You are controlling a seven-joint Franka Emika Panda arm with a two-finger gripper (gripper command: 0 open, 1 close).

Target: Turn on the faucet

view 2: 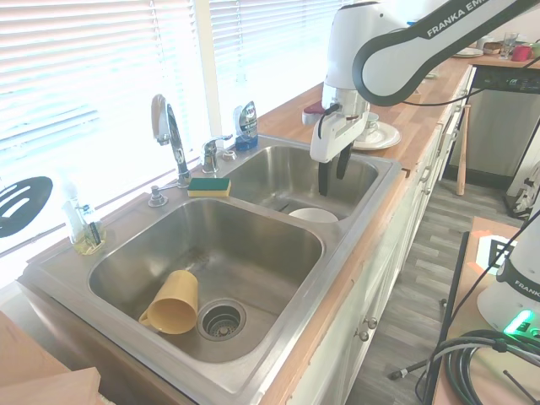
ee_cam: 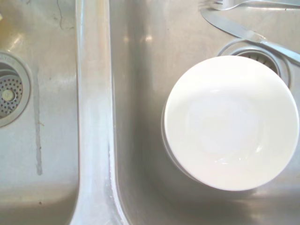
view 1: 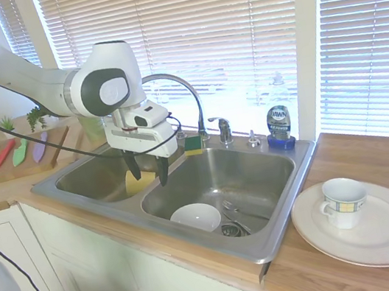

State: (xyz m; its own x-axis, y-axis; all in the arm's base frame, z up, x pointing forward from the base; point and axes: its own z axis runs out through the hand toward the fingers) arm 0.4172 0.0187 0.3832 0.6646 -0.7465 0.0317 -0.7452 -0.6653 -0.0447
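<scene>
Gripper [view 1: 148, 174] is hanging fingers-down over the double sink [view 1: 283, 228], above the divider [ee_cam: 93, 117] between the two basins, with its fingers spread apart and holding nothing. Open air is surrounding it on all sides; nothing is touching the fingers. Below it in the right basin a white bowl [ee_cam: 229, 123] is sitting next to the drain, with a knife [ee_cam: 248, 35] lying just beyond. A yellow cup [view 2: 173, 302] is lying on its side in the left basin. The faucet [view 1: 188, 98] is standing at the far rim of the sink, its gooseneck spout arching up behind the gripper, and the lever handle [view 1: 222, 129] is sitting on its short post to the right of the spout base, well apart from the fingers. A sponge [view 2: 208, 186] is resting by the spout base; a dish soap bottle [view 1: 279, 125] is standing further right. In the first exterior view the wrist is covering part of the spout. Window glare is standing behind the spout's outline.
</scene>
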